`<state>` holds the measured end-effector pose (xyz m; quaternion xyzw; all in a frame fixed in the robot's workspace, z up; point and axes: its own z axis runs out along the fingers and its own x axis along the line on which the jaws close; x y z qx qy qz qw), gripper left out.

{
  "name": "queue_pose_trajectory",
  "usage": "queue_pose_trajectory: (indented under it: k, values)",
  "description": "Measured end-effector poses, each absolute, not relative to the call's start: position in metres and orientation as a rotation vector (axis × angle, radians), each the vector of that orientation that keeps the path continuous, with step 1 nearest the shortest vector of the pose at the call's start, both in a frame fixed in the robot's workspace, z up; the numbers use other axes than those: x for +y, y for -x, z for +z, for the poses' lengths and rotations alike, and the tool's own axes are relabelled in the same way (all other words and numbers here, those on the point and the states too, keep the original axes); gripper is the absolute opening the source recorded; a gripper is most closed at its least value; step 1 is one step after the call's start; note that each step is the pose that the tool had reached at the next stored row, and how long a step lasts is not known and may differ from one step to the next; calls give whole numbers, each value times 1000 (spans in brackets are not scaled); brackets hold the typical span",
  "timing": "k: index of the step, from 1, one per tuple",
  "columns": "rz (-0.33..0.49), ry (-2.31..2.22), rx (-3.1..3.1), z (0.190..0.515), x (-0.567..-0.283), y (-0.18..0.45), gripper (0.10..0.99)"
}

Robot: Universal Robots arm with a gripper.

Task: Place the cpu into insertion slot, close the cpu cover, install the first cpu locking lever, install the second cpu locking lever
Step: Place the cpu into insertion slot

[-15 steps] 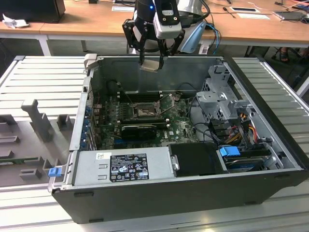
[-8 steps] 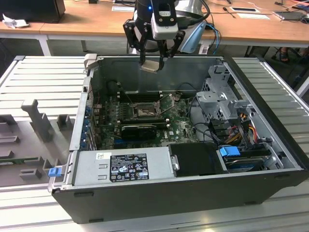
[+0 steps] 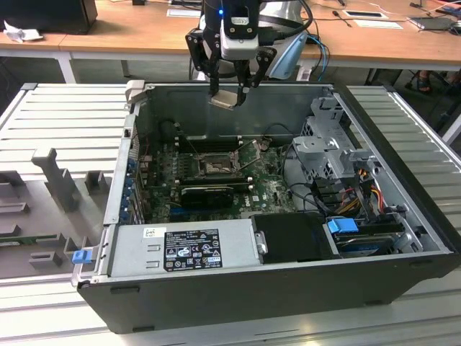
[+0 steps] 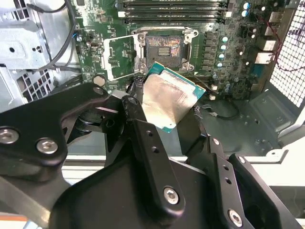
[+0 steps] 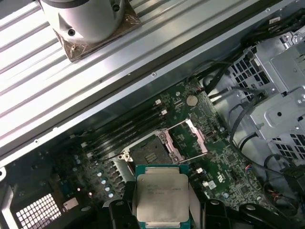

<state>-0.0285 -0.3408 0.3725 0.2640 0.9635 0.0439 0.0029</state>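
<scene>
The gripper [image 3: 229,91] hangs over the open computer case [image 3: 288,292], near the case's far wall in the exterior view. It is pinching the cpu [image 3: 223,100] between its black fingers [image 4: 137,117]. They press on two opposite edges of the chip, leaving the other two edges and the silvery top face [image 5: 162,194] free. In the second wrist view a teal-green border runs round the chip's metal face [image 4: 167,99]. The chip is held in the air well above the motherboard, touching nothing but the gripper. The insertion slot [image 3: 213,168] lies on the board well apart from the chip, its dark recessed centre [image 5: 150,155] bare and uncovered. The cpu cover [image 5: 197,137] is swung open on its hinge and stands just beside the slot, with green board showing through its window. The space straight above the socket [image 4: 163,46] is therefore open. Long memory strips [image 4: 171,5] run close along one side of the socket, and a black card [image 3: 209,193] lies just beside the opposite side. To the exterior view's right a metal drive cage [image 3: 333,144] and loose cables [image 3: 364,180] crowd that end of the case. A grey power supply [image 3: 187,249] fills the near edge. The case rests on a ribbed metal tabletop [image 3: 65,119].
</scene>
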Motion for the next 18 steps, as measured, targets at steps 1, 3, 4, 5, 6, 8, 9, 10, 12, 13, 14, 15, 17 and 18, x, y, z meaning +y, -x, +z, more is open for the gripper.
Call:
queue_pose_trajectory:
  k: [1, 3, 4, 5, 6, 8, 9, 10, 12, 13, 14, 15, 17, 18]
  values:
    - [138, -841, 3017, 373, -341, 28, 529]
    - [137, -875, 3007, 372, -341, 28, 529]
    - [137, -894, 3001, 372, -341, 28, 529]
    - [137, -906, 2997, 372, -341, 28, 529]
    - [137, -917, 2993, 372, -341, 28, 529]
    - [137, -937, 2986, 372, -341, 28, 529]
    - [137, -947, 2983, 372, -341, 28, 529]
    - [137, -956, 2979, 372, -341, 28, 529]
    - [137, -977, 2972, 372, -341, 28, 529]
    - [137, -985, 2969, 372, -341, 28, 529]
    - [137, -994, 2966, 372, -341, 28, 529]
    - [137, -1004, 2962, 372, -341, 28, 529]
    - [136, -1031, 2952, 372, -341, 28, 529]
    - [136, -1038, 2949, 372, -341, 28, 529]
